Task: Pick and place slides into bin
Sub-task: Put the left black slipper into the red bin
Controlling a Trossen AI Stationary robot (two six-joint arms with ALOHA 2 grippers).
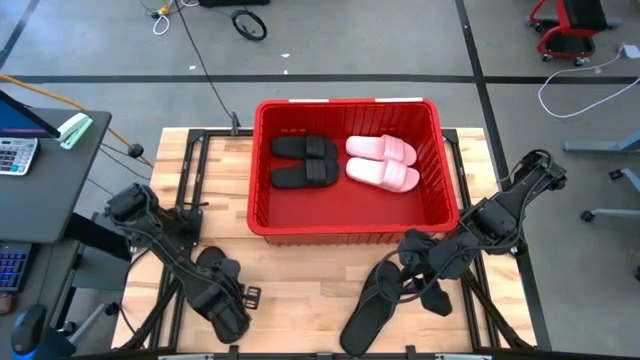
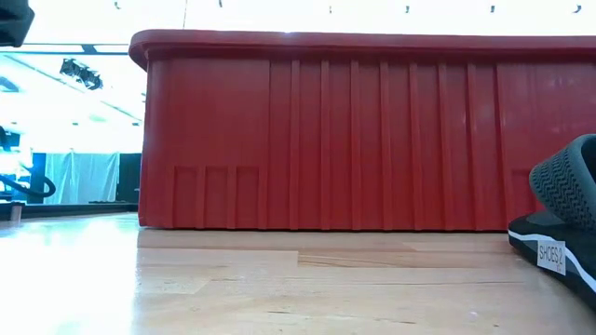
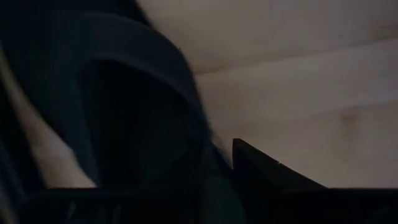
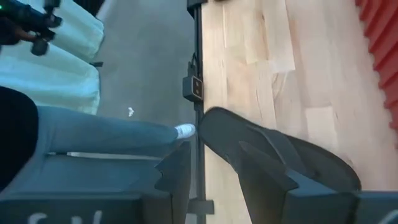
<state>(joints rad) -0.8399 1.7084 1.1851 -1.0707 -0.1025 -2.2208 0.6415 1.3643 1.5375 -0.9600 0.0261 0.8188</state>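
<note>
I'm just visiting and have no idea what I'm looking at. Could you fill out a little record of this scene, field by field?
Bin: red crate at the far middle of the wooden table
In the bin: two black slides, two pink slides
Still on the table: two black flip-flops, one under each arm
Left flip-flop: at the near left, under the left gripper
Right flip-flop: at the near right, its strap end by the right gripper
Right fingers: one each side of the flip-flop's edge, wrist view
Beyond the table: a person's leg
</note>
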